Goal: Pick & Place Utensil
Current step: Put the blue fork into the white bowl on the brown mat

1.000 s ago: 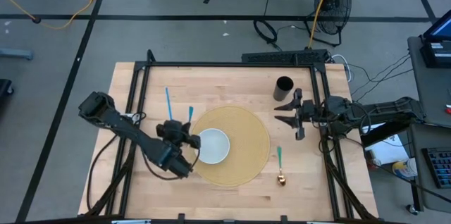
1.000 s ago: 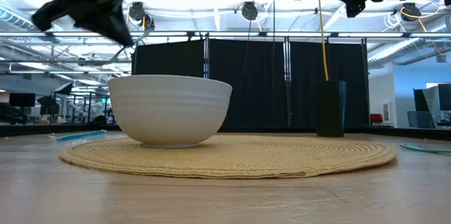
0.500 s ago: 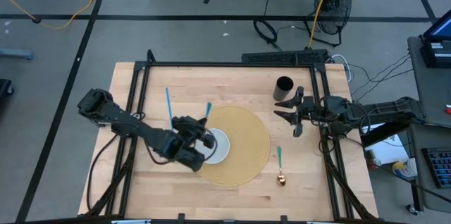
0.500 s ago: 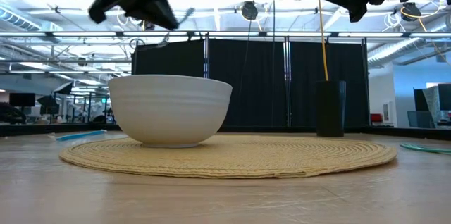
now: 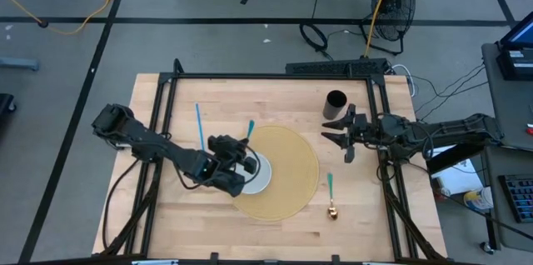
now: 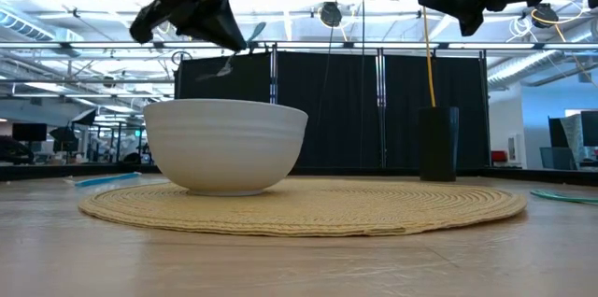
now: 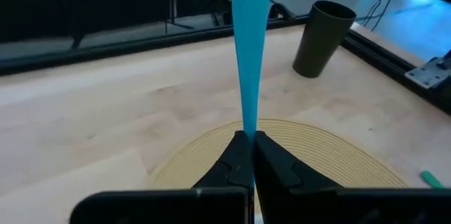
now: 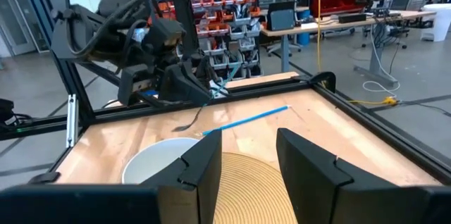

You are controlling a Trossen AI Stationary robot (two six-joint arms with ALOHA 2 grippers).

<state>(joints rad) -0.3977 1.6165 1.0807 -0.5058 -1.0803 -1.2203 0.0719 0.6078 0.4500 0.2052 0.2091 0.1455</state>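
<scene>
A: Two utensils with blue handles matter here, plus a third off by itself. The left gripper has its fingers pinched tight on a blue-handled fork; from the high view it sits over the bowl, at about nine o'clock on the round mat.

B: What moved?

A: A second ago that gripper was farther toward eight o'clock, short of the bowl. Since then it has swung in over the bowl's near rim, carrying the fork with it. In the low view the tines hang just above the rim, apart from it.

B: So the pick is done?

A: I'd judge so, and the carry nearly done. What's left looks like lowering and letting go into the bowl.

B: And the other arm?

A: The right gripper waits at about two o'clock of the mat, beside the dark cup, fingers parted and holding nothing. It has barely shifted.

B: Other utensils?

A: A blue utensil lies on the table at ten o'clock of the mat, and a teal-handled spoon lies at four o'clock.
</scene>
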